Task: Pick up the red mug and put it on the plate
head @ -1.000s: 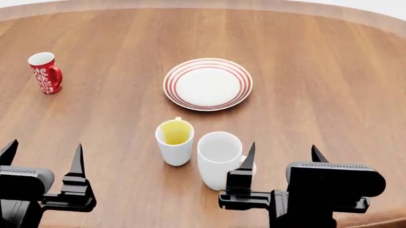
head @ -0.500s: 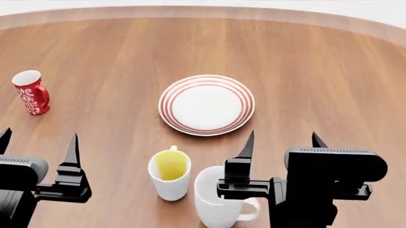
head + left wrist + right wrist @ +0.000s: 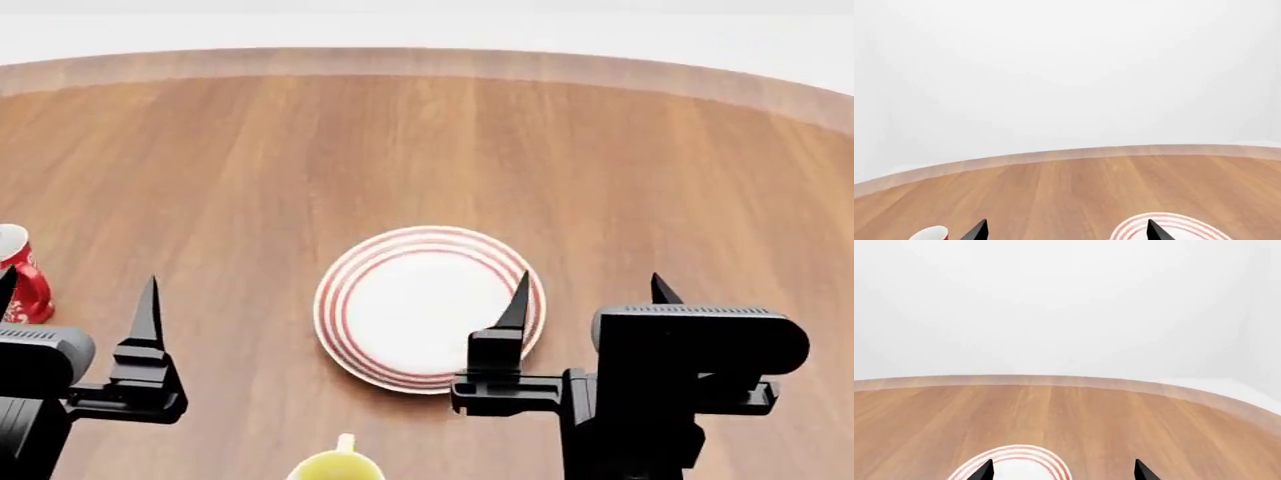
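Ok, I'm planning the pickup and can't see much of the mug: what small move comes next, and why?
Probably swing the open left gripper further left toward the red mug, which stands upright at the head view's left edge, partly cut off. Neither gripper holds anything, and the plate lies bare at the centre.

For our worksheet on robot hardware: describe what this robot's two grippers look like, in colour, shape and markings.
Both the left gripper and the right gripper are matte black, with blocky rounded housings. Each carries two thin fingers tapering to sharp, blade-like points. No cables, labels or markings show.
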`<state>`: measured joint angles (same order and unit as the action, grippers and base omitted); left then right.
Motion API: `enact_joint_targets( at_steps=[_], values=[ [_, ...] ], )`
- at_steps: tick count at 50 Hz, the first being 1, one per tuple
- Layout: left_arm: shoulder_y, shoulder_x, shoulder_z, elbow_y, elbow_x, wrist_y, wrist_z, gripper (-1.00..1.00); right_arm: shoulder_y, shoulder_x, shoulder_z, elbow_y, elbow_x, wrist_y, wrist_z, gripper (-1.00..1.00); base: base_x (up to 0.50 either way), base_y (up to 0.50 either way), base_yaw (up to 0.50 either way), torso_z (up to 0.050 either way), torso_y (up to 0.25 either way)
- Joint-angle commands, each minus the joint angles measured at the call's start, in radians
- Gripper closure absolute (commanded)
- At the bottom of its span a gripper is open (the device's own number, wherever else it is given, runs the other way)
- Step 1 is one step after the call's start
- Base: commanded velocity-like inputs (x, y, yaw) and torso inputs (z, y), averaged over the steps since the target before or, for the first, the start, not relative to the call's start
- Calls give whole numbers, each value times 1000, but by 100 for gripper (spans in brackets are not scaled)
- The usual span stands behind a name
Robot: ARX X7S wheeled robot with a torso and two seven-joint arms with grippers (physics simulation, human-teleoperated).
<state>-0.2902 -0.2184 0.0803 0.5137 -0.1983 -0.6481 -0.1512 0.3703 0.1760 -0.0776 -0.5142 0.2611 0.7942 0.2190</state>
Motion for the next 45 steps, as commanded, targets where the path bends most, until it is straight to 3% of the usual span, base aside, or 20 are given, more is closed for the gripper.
enact_joint_targets(
  at_steps=[1,38,45],
  values=[
    [1,-6,1,-1,-5,4,-5,-100,1,4,-8,4,6,-2,5,-100,500,0,0,0,0],
    [1,-18,10,-8,-18,19,-21,-100,4,13,-25,31,17,-12,31,-100,499,0,0,0,1],
    [1,-19,11,-13,-21,21,-24,-100,0,17,-33,38,16,-38,26,-100,0,0,0,0,0]
  ],
)
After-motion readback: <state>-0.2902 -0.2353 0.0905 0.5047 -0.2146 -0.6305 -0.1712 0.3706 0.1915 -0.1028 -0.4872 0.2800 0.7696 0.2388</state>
